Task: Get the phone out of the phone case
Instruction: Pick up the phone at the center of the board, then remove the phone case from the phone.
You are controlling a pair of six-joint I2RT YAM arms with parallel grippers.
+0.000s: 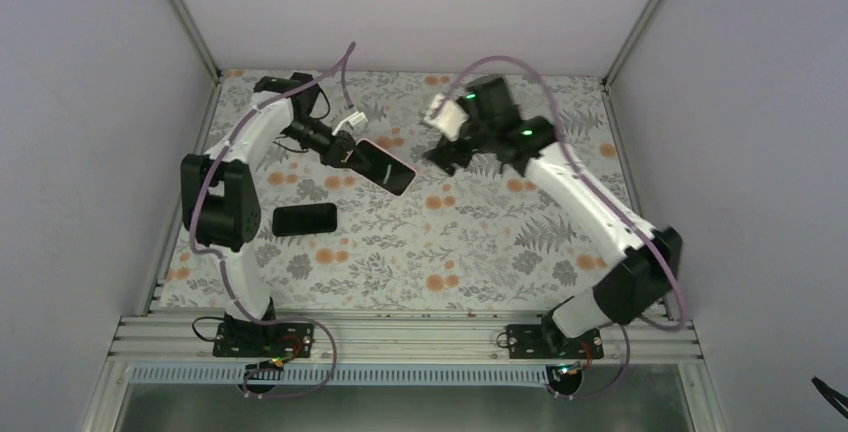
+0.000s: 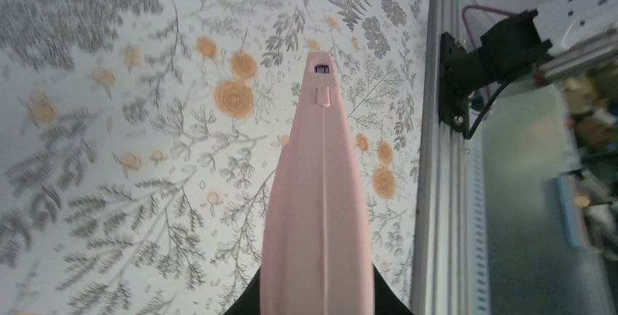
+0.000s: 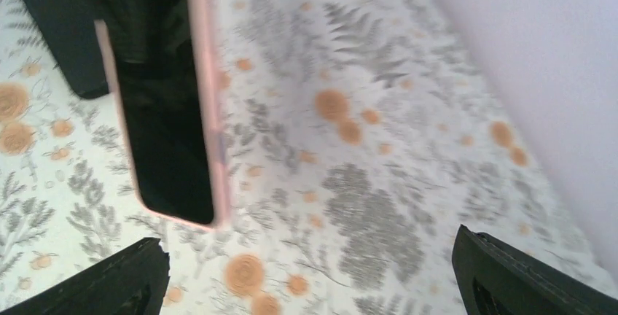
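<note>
- Left fingers (image 1: pixel 345 155): pressed together on one end of the pink phone case (image 1: pixel 385 165). They hold it clear of the floral surface (image 1: pixel 480 242), over its far middle.
- Phone case: the left wrist view shows its pink edge (image 2: pixel 321 205) running straight out from the grip. The right wrist view shows a dark face inside a pink rim (image 3: pixel 175 147). I cannot tell whether a phone sits inside it.
- Right fingers (image 3: pixel 109 286): spread wide with nothing between them. They are near the free end of the case and do not touch it.
- Black flat rectangle (image 1: pixel 304 219): lies flat on the surface beside the left arm, apart from the case. It is also visible behind the case in the right wrist view (image 3: pixel 62 38).
</note>
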